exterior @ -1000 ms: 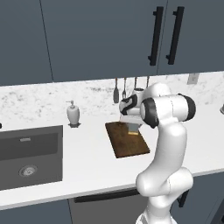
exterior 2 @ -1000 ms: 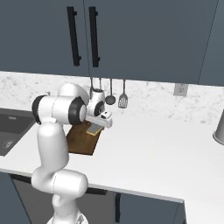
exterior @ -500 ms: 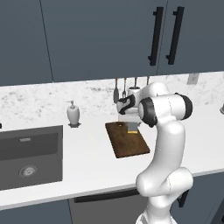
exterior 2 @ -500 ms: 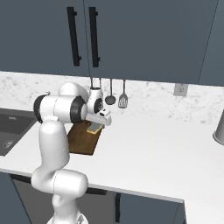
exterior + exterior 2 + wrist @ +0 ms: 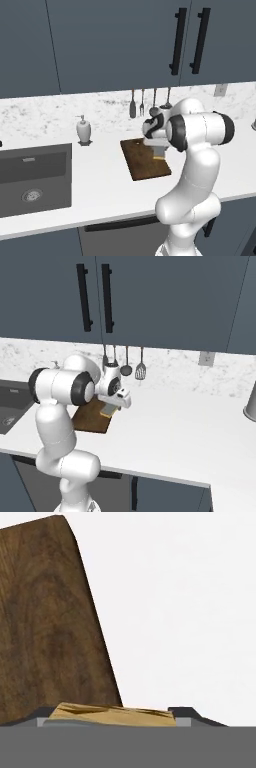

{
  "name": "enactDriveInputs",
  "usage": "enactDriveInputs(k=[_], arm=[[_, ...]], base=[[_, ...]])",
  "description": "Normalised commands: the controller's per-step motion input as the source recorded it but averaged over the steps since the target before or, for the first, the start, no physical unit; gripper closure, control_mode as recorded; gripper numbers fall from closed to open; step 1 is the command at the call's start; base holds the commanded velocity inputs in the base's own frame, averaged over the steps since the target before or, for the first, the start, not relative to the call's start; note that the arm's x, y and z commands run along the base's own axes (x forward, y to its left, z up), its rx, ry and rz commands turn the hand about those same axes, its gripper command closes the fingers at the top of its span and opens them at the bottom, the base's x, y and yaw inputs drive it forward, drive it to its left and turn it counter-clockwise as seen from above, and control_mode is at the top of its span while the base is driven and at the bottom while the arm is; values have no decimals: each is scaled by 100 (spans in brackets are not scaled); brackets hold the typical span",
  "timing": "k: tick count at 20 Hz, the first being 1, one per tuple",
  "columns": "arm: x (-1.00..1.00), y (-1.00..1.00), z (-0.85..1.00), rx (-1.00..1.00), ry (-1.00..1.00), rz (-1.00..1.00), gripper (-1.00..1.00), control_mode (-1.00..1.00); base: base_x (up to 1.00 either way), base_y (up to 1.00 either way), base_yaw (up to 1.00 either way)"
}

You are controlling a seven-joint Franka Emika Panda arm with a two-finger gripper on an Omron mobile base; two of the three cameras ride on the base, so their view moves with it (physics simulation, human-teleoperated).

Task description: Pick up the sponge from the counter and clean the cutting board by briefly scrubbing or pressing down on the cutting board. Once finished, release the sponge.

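— Small yellow rectangular sponge [image 5: 112, 715]?
— Clamped in the jaws [image 5: 111, 408], hanging above the right edge of the flat dark brown wooden cutting board [image 5: 143, 160] on the white countertop [image 5: 190, 426].
— Next?
— Probably straight down, slightly toward board centre.

The robot's big white arm covers the right side of the cutting board [image 5: 145, 160] from the left base camera, and its left part from the right base camera. The sponge [image 5: 114, 715] is mostly hidden in the hand camera; just a thin yellow strip peeks out. The sink [image 5: 31, 177] is cut off by the picture's left edge.
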Motion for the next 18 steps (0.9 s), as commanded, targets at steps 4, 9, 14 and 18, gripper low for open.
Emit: enactDriveInputs(k=[4, 9, 14, 18], arm=[[37, 14, -2, 4, -4, 0, 100, -100], [79, 72, 13, 0, 1, -10, 100, -100], [67, 60, 13, 0, 7, -10, 100, -100], [63, 25, 10, 0, 9, -1, 100, -100]], base=[[0, 0, 0], [0, 0, 0], [0, 0, 0], [0, 0, 0]])
